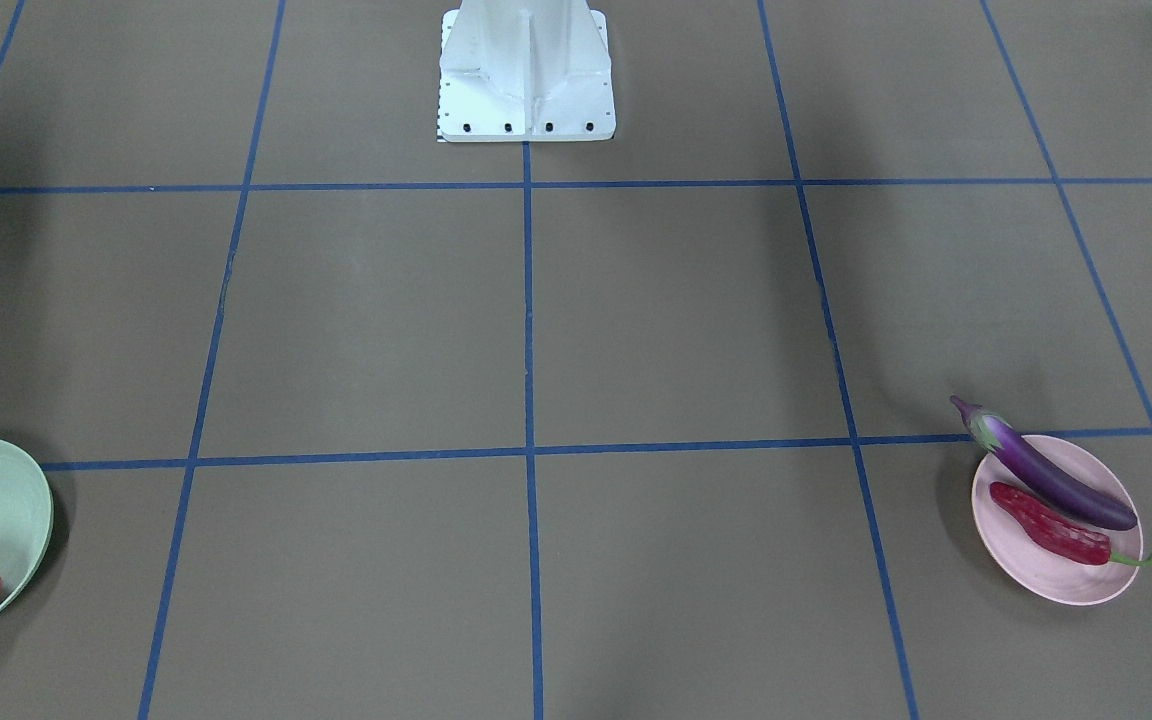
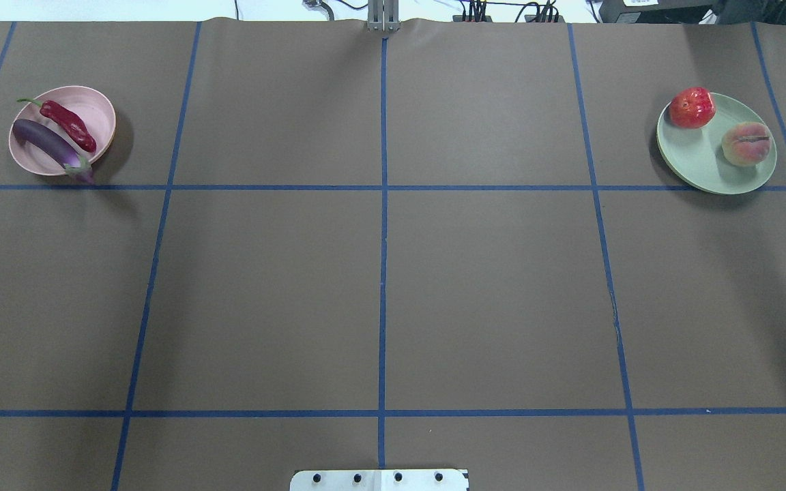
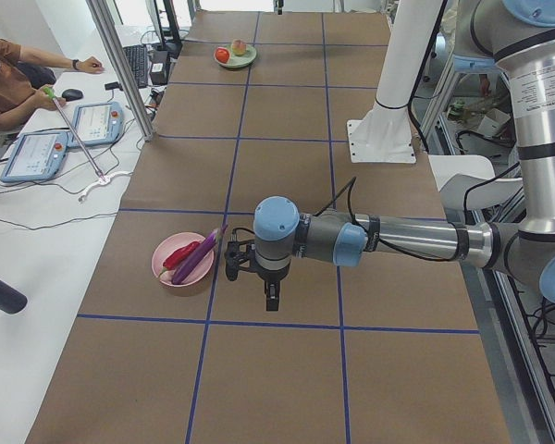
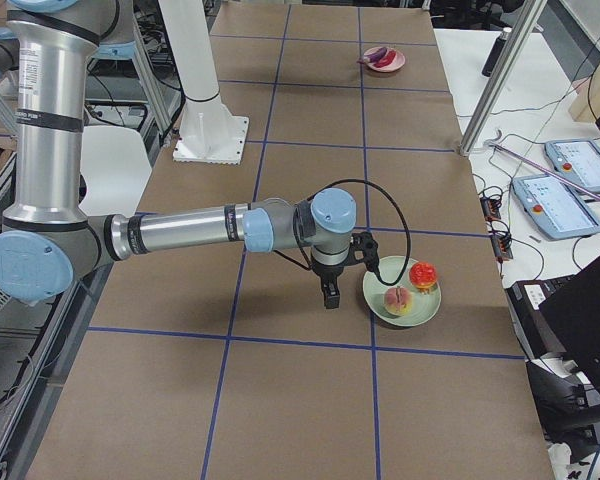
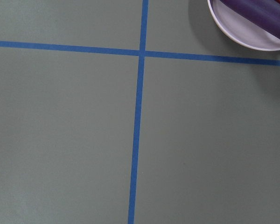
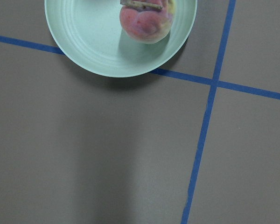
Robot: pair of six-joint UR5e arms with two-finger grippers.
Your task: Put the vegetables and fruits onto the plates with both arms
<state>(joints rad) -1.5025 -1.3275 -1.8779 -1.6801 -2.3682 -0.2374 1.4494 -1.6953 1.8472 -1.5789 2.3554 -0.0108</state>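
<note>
The purple eggplant [image 2: 52,146] and the red chili pepper [image 2: 69,125] lie on the pink plate [image 2: 96,109] at the far left. The pomegranate [image 2: 692,108] and the peach [image 2: 746,143] lie on the green plate [image 2: 700,160] at the far right. My left gripper [image 3: 271,298] shows only in the exterior left view. It hangs above the table beside the pink plate [image 3: 166,273]. My right gripper [image 4: 328,296] shows in the exterior right view, beside the green plate [image 4: 420,310], and at the top edge of the exterior left view. I cannot tell whether either is open or shut.
The white robot base [image 2: 379,479] stands at the table's near edge. Blue tape lines cross the brown table. Beyond the far edge are aluminium posts [image 3: 120,69], tablets [image 3: 37,153] and an operator [image 3: 9,79].
</note>
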